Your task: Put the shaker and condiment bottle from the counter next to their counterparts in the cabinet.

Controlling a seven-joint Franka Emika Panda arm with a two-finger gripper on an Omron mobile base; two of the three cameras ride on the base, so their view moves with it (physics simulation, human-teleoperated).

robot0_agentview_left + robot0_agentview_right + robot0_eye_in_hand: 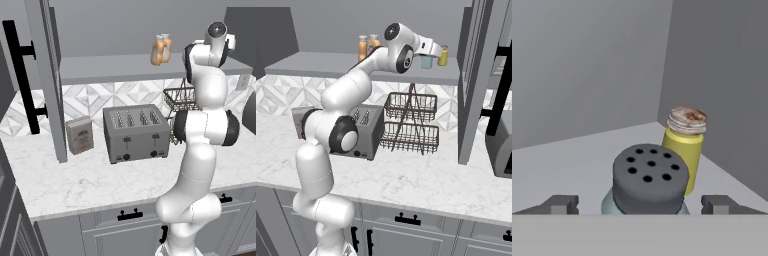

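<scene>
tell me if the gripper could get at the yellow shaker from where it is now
Probably not straight on. The open gripper straddles the teal shaker, which stands upright on the shelf between the fingers and the yellow shaker just behind it. It would likely have to back off and come round.

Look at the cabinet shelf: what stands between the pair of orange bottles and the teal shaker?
Nothing stands there: in the right base view the shelf runs bare from the orange bottles to the teal shaker, though the arm crosses in front of part of it.

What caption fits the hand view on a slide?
Open hand straddles the teal shaker, upright on the cabinet shelf beside the yellow-olive shaker.
</scene>
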